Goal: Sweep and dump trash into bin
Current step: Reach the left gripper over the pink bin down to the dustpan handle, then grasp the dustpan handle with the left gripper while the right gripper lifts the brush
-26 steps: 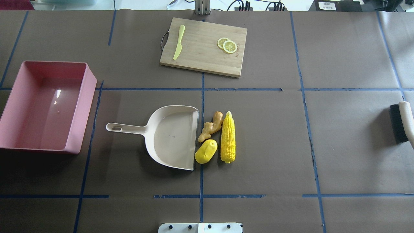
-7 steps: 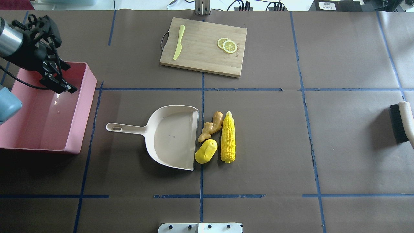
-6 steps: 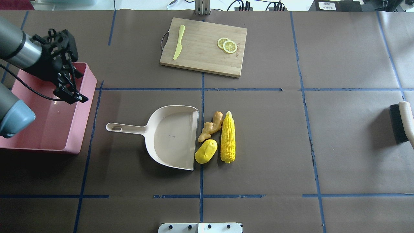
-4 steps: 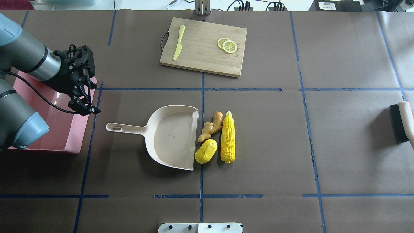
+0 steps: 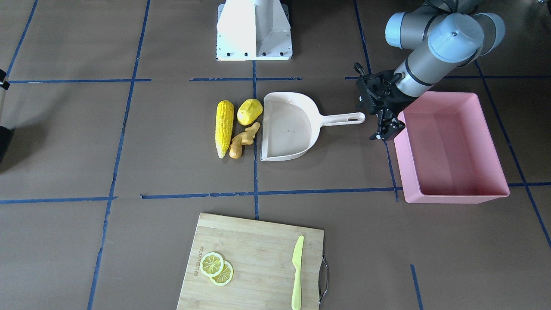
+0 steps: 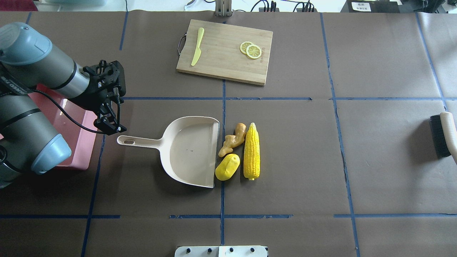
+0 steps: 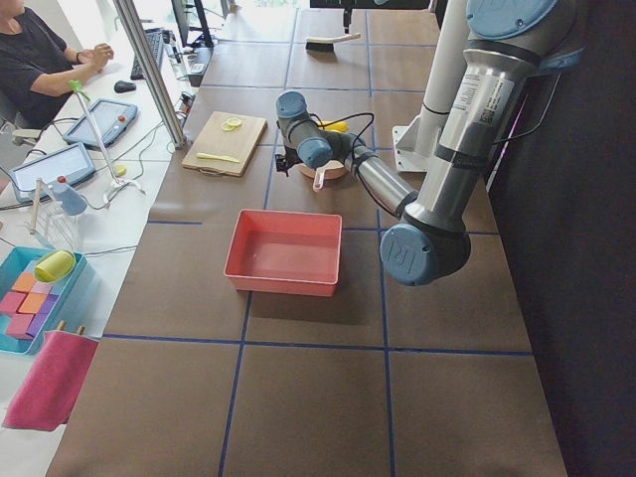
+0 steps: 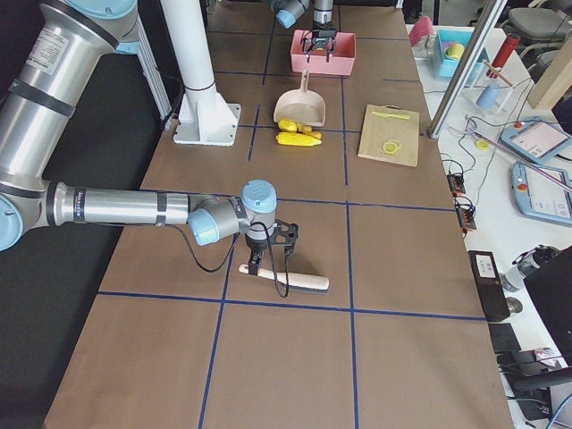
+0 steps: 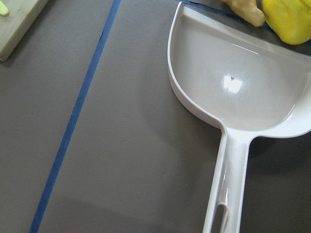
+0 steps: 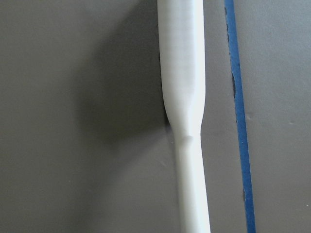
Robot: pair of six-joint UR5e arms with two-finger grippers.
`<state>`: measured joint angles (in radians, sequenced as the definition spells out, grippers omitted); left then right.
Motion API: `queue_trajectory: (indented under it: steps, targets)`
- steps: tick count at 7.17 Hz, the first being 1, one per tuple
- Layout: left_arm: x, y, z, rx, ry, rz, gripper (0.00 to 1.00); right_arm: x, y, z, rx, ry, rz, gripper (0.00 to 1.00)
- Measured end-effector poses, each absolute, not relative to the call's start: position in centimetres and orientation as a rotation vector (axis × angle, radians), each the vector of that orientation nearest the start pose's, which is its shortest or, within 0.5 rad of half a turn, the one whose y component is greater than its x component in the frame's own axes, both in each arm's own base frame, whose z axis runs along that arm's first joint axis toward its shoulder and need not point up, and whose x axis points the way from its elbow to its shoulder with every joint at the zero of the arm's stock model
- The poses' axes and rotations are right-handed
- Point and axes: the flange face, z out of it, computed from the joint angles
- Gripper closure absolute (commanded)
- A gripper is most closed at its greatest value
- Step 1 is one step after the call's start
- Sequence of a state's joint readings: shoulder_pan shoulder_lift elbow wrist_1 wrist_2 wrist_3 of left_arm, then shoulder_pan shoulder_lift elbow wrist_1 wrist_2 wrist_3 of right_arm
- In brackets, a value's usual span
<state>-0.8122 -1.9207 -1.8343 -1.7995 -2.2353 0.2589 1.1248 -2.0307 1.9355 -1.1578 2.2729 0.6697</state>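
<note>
Stage: opening; neither tool taken up, nothing swept.
Trash: corn cob point(image 6: 251, 151), yellow potato-like lump point(image 6: 227, 167) and ginger root point(image 6: 232, 140) lying in a tight cluster on the table point(image 6: 285, 160), just beside the open mouth of the dustpan point(image 6: 189, 150), none inside it. Lump and ginger root at the lip, corn cob outermost.
Dustpan: flat on the table, mouth toward the trash, handle point(image 6: 139, 142) pointing to the bin's side. Judged laid so that a short push carries the trash in and the left arm finds the handle.
Left gripper point(image 6: 110, 126): near the handle's end, not touching it; fingers parted, nothing between them. Judged lined up to grasp the handle.
Right gripper point(image 8: 265, 261): over the brush point(image 6: 440, 135) at the table's right end. Fingers parted. Wrist camera filled by the white brush handle.
Bin point(image 5: 456, 199): pink tub, empty, on the left arm's side, close to the handle's end and well apart from the trash. Placement suits a lift and tip by that arm.
Cutting board point(image 6: 225, 51): far side of the table, carrying lemon slices point(image 6: 250, 50) and knife point(image 6: 197, 46); apart from the work.
Risk, as judged: rounded lump and corn cob liable to roll; an unheld dustpan liable to slide under the brush.
</note>
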Motion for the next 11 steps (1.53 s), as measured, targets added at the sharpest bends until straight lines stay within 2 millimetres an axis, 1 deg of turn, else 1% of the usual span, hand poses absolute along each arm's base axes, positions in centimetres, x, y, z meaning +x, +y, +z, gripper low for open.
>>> queue_trajectory:
  steps: [1, 3, 4, 5, 6, 7, 8, 9, 10, 11]
  targets:
    - [36.3, -47.5, 30.6, 0.685, 0.857, 1.213, 0.00, -7.9, -31.6, 62.9, -0.124, -0.745, 0.094, 0.01]
    - [37.5, -47.0, 30.0, 0.703, 0.830, 1.225, 0.00, -8.2, -31.1, 65.4, -0.135, -0.744, 0.095, 0.02]
    - [38.1, -46.5, 29.8, 0.711, 0.819, 1.233, 0.00, -8.2, -31.0, 66.3, -0.132, -0.756, 0.111, 0.06]
    - [38.4, -46.3, 29.6, 0.717, 0.815, 1.237, 0.00, -8.5, -30.9, 66.4, -0.132, -0.771, 0.135, 0.09]
    - [38.7, -46.0, 29.3, 0.721, 0.817, 1.242, 0.00, -9.0, -30.8, 66.5, -0.138, -0.775, 0.145, 0.10]
    - [39.2, -45.7, 29.0, 0.725, 0.821, 1.251, 0.00, -9.4, -30.8, 66.8, -0.144, -0.773, 0.145, 0.21]
    - [39.6, -45.4, 28.6, 0.730, 0.826, 1.261, 0.00, -9.8, -30.9, 67.0, -0.149, -0.770, 0.141, 0.37]
    - [40.0, -45.1, 28.2, 0.731, 0.830, 1.269, 0.00, -10.1, -31.1, 67.1, -0.151, -0.770, 0.137, 0.56]
    - [40.3, -44.6, 27.8, 0.725, 0.834, 1.277, 0.00, -10.3, -31.2, 67.1, -0.149, -0.772, 0.133, 0.72]
    - [40.9, -44.0, 27.0, 0.709, 0.829, 1.293, 0.00, -10.3, -31.2, 66.9, -0.139, -0.777, 0.126, 0.94]
